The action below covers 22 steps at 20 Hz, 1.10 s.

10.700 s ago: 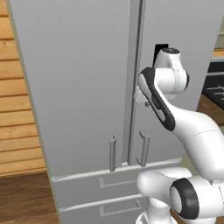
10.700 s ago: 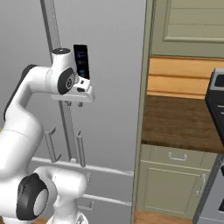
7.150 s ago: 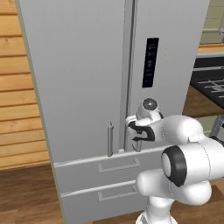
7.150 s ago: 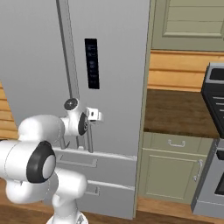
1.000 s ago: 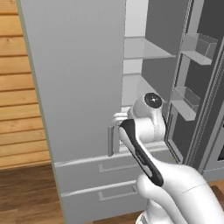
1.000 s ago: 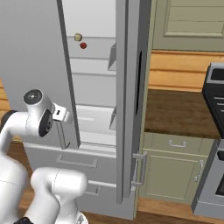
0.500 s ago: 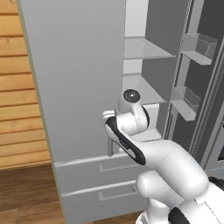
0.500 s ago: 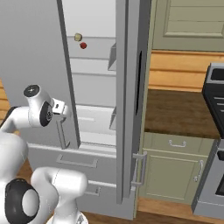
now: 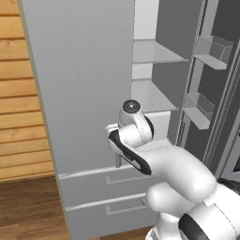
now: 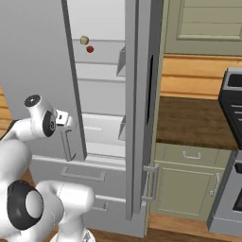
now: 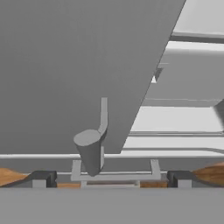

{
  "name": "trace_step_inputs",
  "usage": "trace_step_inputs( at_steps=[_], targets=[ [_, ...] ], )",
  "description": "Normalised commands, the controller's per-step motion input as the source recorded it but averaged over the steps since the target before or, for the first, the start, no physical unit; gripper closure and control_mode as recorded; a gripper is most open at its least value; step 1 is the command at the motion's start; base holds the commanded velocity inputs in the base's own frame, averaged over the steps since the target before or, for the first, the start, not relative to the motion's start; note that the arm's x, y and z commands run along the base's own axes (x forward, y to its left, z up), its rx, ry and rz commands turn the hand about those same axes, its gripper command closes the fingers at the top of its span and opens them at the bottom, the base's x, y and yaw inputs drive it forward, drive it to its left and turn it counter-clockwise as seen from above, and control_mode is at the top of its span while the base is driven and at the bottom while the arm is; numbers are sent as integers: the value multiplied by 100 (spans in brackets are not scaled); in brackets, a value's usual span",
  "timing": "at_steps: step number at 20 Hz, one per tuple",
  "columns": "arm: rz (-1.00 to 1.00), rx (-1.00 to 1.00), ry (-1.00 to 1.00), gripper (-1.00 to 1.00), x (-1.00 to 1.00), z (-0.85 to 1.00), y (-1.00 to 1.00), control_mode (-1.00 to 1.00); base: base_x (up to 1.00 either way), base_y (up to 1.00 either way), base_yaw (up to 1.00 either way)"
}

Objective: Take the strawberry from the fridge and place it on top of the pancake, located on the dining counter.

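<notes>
On fridge (image 10: pixel 38 56) upper shelf: strawberry (image 10: pixel 90 48) untouched beside yellowish lump (image 10: pixel 84 40); right door open. Gripper (image 11: pixel 109 177) spread wide, empty, near left door handle (image 11: pixel 92 151). Retrieval and placement outstanding.

1 fridge (image 10: pixel 42 56) with 2 doors and 2 bottom drawers (image 9: pixel 108 180). On an inner shelf sit 1 strawberry (image 10: pixel 90 48) and 1 yellowish lump (image 10: pixel 84 40). The open door (image 9: pixel 220 93) carries 2 clear bins (image 9: pixel 213 49). 1 stove (image 10: pixel 232 156), 1 wooden counter (image 10: pixel 194 120).
</notes>
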Motion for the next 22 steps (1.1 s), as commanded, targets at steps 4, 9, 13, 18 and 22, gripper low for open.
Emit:
trace_step_inputs(
  at_steps=[4,9,13,18,22],
  targets=[
    [0,0,0,-100,20,-18,1,-100,0,0,0],
    [0,0,0,-100,17,-22,5,-100,0,0,0],
    [-1,0,0,-100,24,-16,14,-100,0,0,0],
    [0,0,0,-100,21,-9,3,-100,0,0,0],
    [0,0,0,-100,21,-26,0,-100,0,0,0]
  ],
)
